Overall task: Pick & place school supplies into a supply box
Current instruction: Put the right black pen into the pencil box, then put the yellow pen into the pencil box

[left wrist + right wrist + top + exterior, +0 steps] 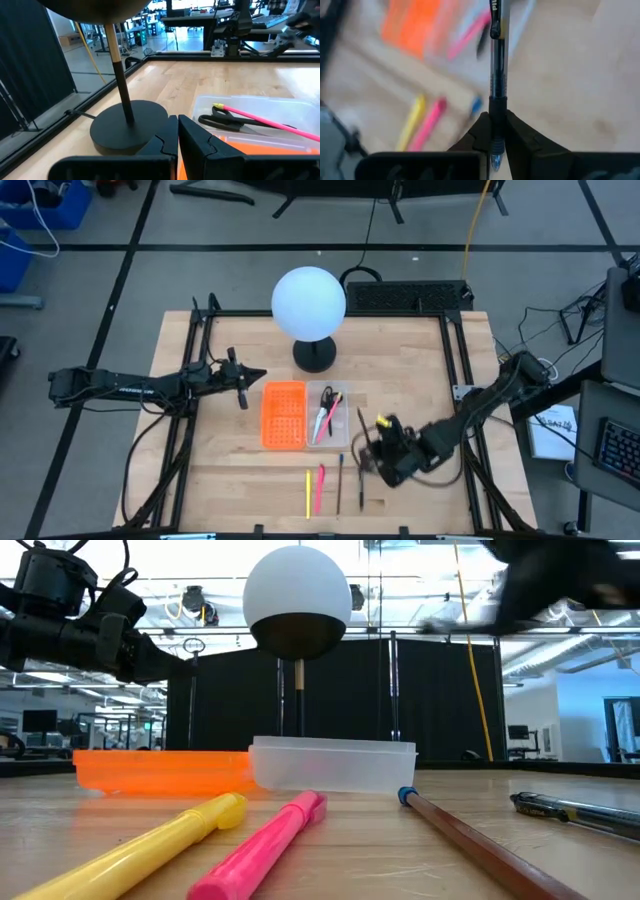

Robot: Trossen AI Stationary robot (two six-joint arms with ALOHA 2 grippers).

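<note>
The supply box sits mid-table, its orange half (283, 416) joined to a clear half (330, 416). The clear half holds black-handled scissors (225, 121) and a pink pen (260, 120). A yellow pen (308, 493), a pink pen (320, 488) and a brown pencil with a blue end (470, 840) lie flat near the table's near edge. My right gripper (372, 452) (495, 125), right of those pens, is shut on a dark pen (495, 60). My left gripper (243, 385) (178, 140) hovers shut just left of the orange half. My right gripper pinches the dark pen between its two fingers near the pen's writing end (496, 102). The silver tip (495, 161) shows behind the fingers. The rest of the barrel, with its clip end (495, 20), sticks out crosswise to the fingers.
A white globe lamp (309, 302) stands on a black round base (127, 122) just beyond the box. Another dark pen (575, 812) lies on the wood at the right in the low view. Black frame rails (190, 380) run along both table sides.
</note>
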